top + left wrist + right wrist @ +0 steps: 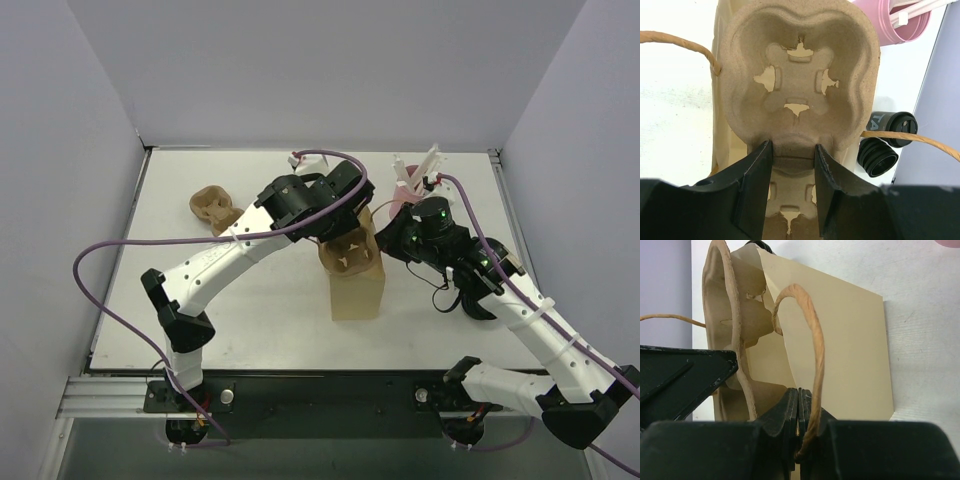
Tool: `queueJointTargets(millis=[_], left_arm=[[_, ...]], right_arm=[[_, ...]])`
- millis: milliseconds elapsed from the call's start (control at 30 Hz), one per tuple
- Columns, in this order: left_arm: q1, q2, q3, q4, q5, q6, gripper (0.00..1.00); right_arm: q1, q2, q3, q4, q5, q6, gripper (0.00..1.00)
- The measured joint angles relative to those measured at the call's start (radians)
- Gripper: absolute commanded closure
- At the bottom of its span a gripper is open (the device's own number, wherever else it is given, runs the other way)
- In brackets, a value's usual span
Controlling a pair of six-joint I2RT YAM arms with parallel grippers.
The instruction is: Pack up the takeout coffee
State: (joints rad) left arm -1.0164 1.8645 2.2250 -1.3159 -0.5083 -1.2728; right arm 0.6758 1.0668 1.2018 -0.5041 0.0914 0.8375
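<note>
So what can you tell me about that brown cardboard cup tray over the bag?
A brown moulded-pulp cup tray, lobed rim, deep wells with slotted floors showing tan paper beneath. The left gripper pinches its narrow middle bridge, holding it at the mouth of the tan paper bag. It holds no cups.

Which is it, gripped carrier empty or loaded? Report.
Empty. The cup carrier shows bare wells with open cutouts, no cups seated.

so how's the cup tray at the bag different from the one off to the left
The held tray is clamped in the left tool; the spare tray lies loose, untouched. The held tray sits at the mouth of the paper bag; the spare tray rests on the table to its left. Both are brown moulded pulp.
</note>
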Motion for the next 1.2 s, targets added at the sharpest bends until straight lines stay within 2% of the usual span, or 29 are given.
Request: queueJointTargets(millis=[400,1200], left_arm=[[0.006,-0.006,-0.005,0.036,-0.008,0.04,0.81],[0.021,-0.094,-0.132,0.194,0.019,0.068,0.81]], right_arm=[[0.0,0.0,0.0,0.0,0.0,-0.004,1.0],[0.0,-0.002,-0.016,0.007,0.0,-0.008,1.0]])
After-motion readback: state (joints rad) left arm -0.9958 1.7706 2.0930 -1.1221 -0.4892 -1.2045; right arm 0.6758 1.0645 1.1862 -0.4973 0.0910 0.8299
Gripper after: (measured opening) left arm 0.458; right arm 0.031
